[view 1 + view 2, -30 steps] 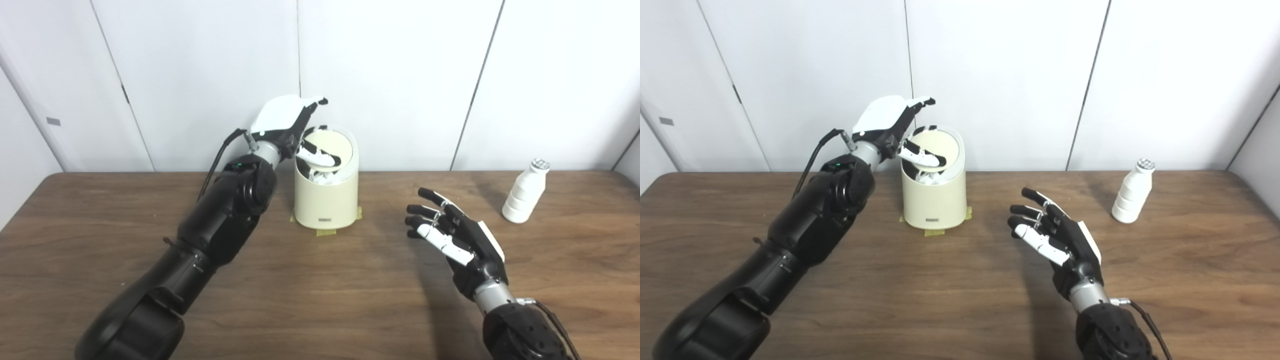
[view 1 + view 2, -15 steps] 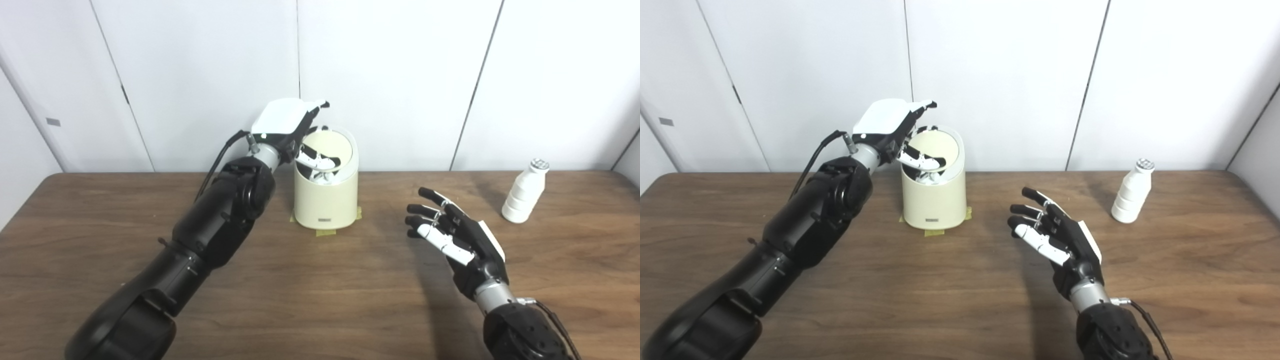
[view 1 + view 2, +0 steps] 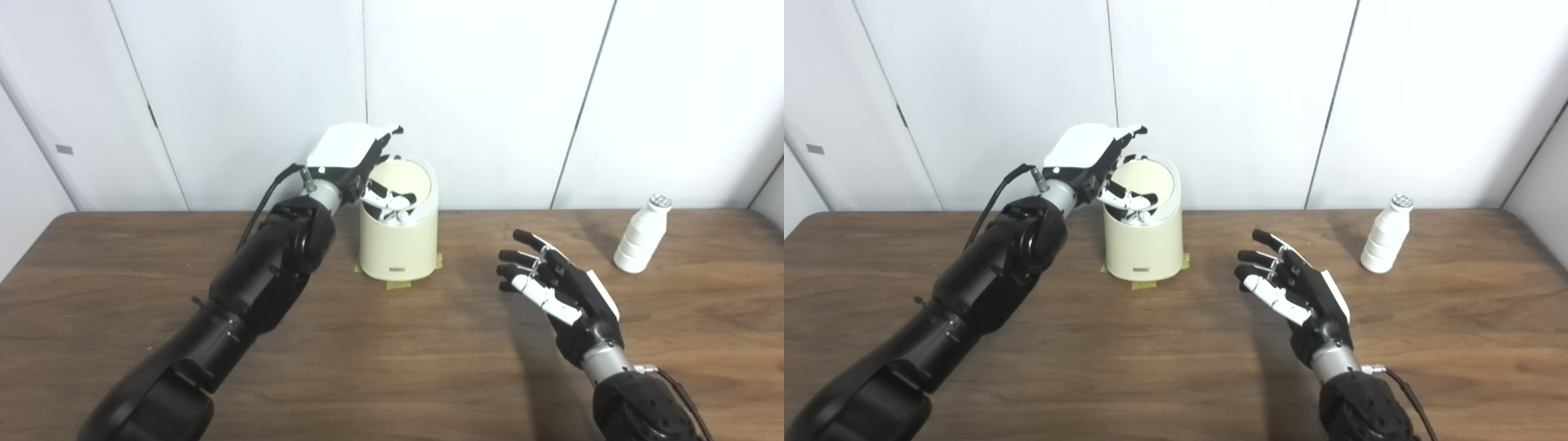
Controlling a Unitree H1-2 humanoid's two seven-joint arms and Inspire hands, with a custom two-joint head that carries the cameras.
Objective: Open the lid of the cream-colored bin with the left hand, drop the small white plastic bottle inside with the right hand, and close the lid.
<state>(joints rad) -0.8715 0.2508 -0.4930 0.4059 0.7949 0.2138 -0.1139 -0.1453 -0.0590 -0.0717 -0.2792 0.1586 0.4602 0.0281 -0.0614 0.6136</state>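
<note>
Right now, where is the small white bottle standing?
The small white bottle stands upright at the table's far right, near the wall, well beyond the open right robot hand and far from the cream bin.

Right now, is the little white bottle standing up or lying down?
Standing up. The bottle rests upright on the table, cap on top.

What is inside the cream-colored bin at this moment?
The left hand reaches into the open top of the cream-colored bin; its fingers show inside. Deeper contents are hidden by the wall. The bottle stands outside.
</note>
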